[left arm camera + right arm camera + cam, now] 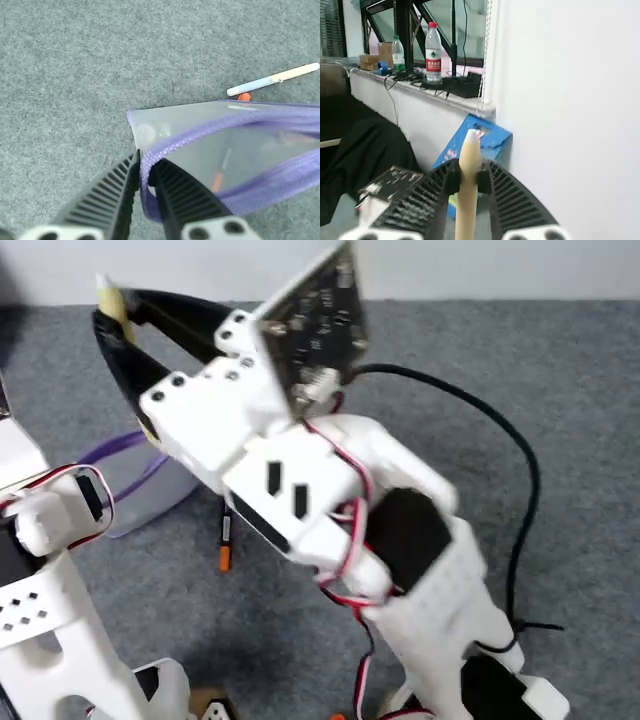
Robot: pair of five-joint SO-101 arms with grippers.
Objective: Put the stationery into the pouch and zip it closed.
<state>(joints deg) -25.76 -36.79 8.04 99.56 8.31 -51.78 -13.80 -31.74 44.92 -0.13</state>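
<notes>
Pouch (200,117), see-through with a purple zipper (260,120), rests on the grey mat (75,75), its zipper edge pinched between the left gripper's (144,164) closed fingers. An orange-tipped pen (220,172) lies inside it, and a pale pen (272,80) lies on the mat just beyond. The right gripper (469,172), raised high, is clamped on a cream pen (469,147).

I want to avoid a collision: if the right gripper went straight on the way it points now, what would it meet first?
Probably the blue box against the white wall: the pen in the right gripper aims at it. Depth is unclear.
</notes>
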